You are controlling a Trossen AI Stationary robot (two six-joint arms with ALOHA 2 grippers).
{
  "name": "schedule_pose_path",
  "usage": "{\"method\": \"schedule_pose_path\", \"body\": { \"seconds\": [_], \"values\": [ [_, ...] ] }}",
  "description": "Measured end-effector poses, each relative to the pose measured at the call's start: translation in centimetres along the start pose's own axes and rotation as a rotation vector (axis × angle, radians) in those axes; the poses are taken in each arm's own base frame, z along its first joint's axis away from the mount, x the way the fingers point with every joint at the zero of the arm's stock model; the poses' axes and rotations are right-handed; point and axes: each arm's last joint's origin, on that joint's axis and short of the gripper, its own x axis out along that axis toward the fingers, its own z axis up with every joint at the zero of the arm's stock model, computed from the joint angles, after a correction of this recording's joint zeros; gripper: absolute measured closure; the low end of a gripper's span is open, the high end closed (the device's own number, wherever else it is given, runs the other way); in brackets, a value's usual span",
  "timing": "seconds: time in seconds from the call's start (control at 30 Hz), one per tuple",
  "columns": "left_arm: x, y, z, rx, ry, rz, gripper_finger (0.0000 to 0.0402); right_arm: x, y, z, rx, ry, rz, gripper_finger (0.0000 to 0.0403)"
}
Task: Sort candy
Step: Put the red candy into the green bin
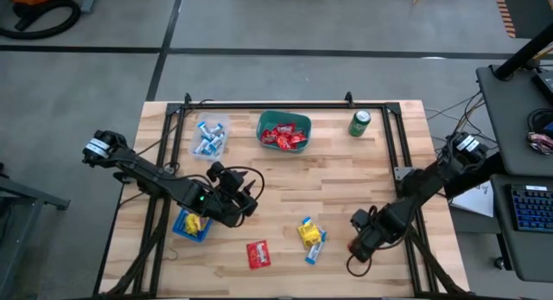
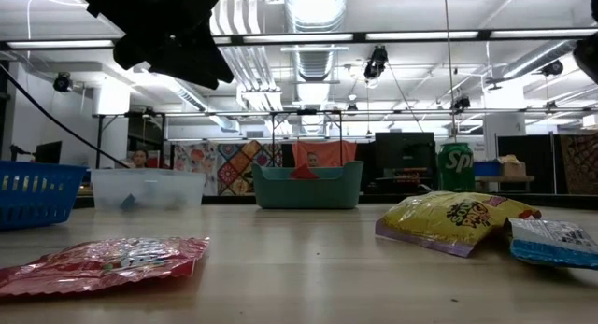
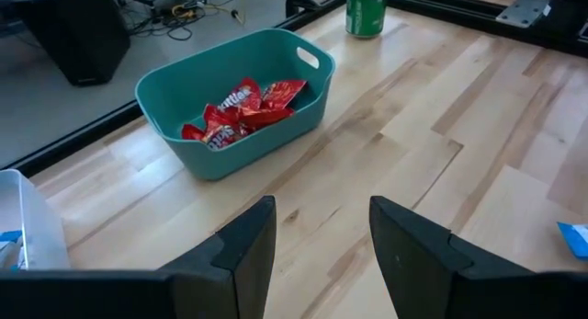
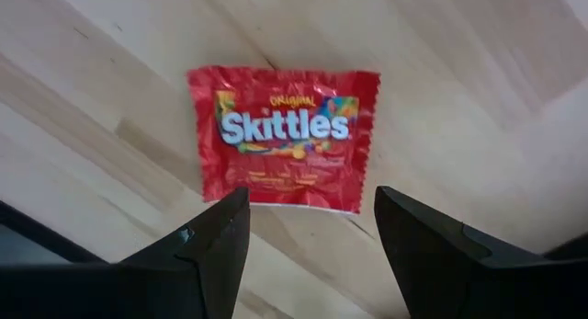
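Note:
My right gripper (image 1: 356, 244) (image 4: 312, 204) is open near the table's near right. It points down over a red candy packet (image 4: 285, 135) that lies flat on the wood, and the gripper mostly hides this packet in the high view. My left gripper (image 1: 246, 203) (image 3: 322, 209) is open and empty, raised over the table's middle left and facing the teal bin (image 3: 230, 108). Loose on the table lie another red packet (image 1: 257, 254) (image 2: 103, 263), a yellow packet (image 1: 308, 232) (image 2: 448, 221) and two blue-and-white sweets (image 1: 315, 248) (image 2: 556, 242).
The teal bin (image 1: 283, 116) at the far middle holds red packets. A clear tub (image 1: 210, 120) left of it holds blue-and-white sweets. A blue basket (image 1: 183, 233) below my left arm holds yellow packets. A green can (image 1: 360, 123) stands at the far right, and a black rail frames the table.

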Motion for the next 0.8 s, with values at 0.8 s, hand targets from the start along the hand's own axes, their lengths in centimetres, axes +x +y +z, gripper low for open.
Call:
{"method": "schedule_pose_path", "body": {
  "seconds": [0.8],
  "values": [
    [0.0,0.0,0.0,-0.002,-0.002,0.0,0.0241,4.3,-0.1,-0.3,-0.014,0.02,-0.119,0.018]
  ]
}}
